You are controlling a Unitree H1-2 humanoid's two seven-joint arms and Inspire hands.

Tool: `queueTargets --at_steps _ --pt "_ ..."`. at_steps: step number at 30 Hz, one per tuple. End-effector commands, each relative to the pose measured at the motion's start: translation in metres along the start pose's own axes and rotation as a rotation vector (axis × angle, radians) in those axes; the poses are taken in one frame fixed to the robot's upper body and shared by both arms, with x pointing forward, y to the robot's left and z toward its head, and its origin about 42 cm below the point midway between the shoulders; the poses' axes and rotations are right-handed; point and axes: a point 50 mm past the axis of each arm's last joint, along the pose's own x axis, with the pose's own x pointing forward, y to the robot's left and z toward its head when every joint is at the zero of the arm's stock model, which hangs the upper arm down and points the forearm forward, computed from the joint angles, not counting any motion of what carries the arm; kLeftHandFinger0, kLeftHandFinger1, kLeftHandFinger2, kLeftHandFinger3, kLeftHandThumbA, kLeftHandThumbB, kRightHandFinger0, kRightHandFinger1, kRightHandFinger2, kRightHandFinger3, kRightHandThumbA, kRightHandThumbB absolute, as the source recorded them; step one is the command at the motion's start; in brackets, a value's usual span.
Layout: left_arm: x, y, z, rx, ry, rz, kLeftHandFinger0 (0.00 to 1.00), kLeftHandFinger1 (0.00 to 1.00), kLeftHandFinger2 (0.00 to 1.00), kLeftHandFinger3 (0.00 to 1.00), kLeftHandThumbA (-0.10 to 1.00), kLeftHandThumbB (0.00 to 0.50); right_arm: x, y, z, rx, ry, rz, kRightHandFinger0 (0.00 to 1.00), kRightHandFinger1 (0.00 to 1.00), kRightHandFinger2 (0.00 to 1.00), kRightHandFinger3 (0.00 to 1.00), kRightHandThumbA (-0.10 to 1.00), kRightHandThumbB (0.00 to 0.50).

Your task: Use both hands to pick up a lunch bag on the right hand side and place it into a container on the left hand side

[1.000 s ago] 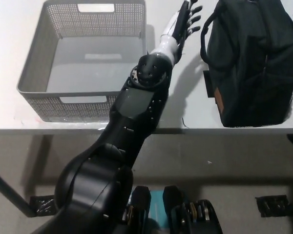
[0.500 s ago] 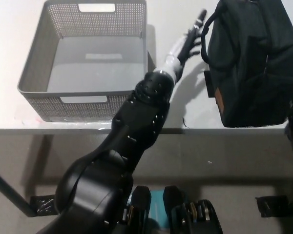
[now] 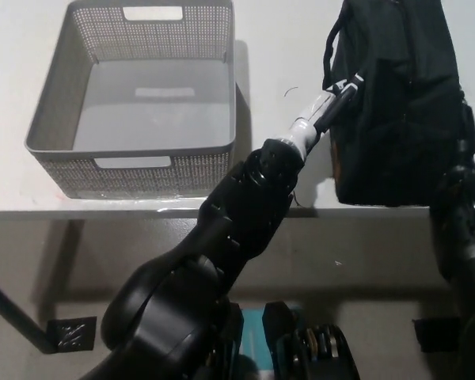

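Against the lunch bag (image 3: 396, 103) presses the left hand (image 3: 335, 99) (grip unclear); right hand hidden.

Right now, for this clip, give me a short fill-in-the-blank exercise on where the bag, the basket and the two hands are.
1. The black lunch bag stands on the white ____.
2. The grey mesh basket holds ____.
3. The left hand is pressed against the bag's ____ side, as the picture shows it.
4. The black right arm comes up at the bag's ____ edge; its hand is hidden.

Missing words: table; nothing; left; right
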Motion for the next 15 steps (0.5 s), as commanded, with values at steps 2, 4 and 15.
queueTargets --at_steps 2,4,15 --pt "0.007 -0.044 0.059 0.059 -0.105 -0.086 1.0 1.0 1.0 1.0 1.0 0.342 0.0 0.083 0.019 0.108 -0.072 0.197 1.0 1.0 1.0 1.0 1.0 0.189" --pt "0.008 -0.042 0.069 0.058 -0.122 -0.095 1.0 1.0 1.0 1.0 1.0 0.336 -0.005 0.084 0.028 0.079 -0.104 0.226 1.0 1.0 1.0 1.0 1.0 0.251" --pt "0.012 -0.036 0.089 0.059 -0.134 -0.115 1.0 1.0 1.0 1.0 1.0 0.247 -0.008 0.095 0.048 0.093 -0.123 0.172 1.0 1.0 1.0 1.0 1.0 0.136"
